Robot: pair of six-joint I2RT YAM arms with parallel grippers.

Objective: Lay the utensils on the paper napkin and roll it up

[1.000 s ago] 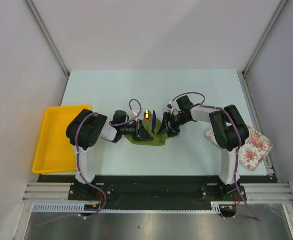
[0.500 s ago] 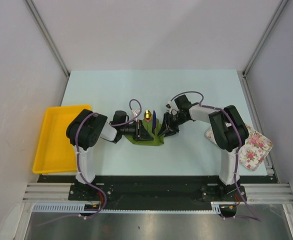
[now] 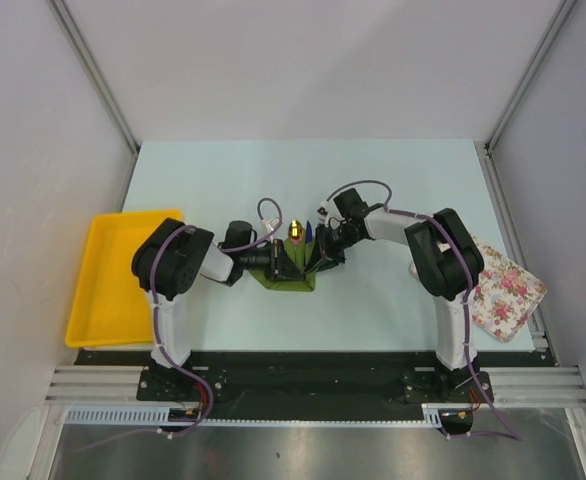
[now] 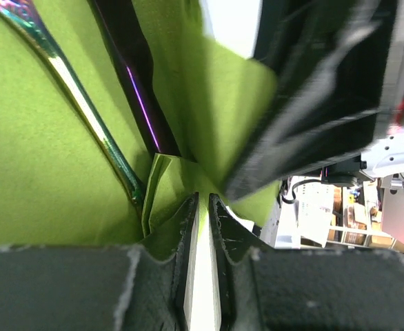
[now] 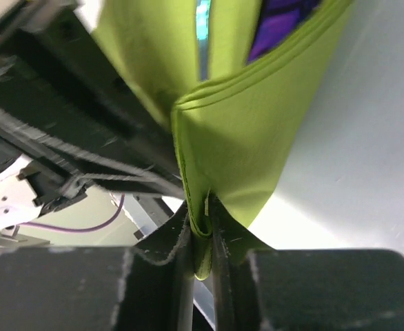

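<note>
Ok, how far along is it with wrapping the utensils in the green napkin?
Done: the utensils lie on the napkin. In hand: the left claw and the right claw are each shut on a napkin edge, with only the right side lifted up toward the utensils. Left: the rolling itself; the paper is only folded up at the right side, not yet a closed roll.

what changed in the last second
The right gripper swung left toward the left gripper, closing on the edge of the paper napkin and folding it over the utensils. Left gripper kept its pinch; yellow tray and floral cloth unmoved.
</note>
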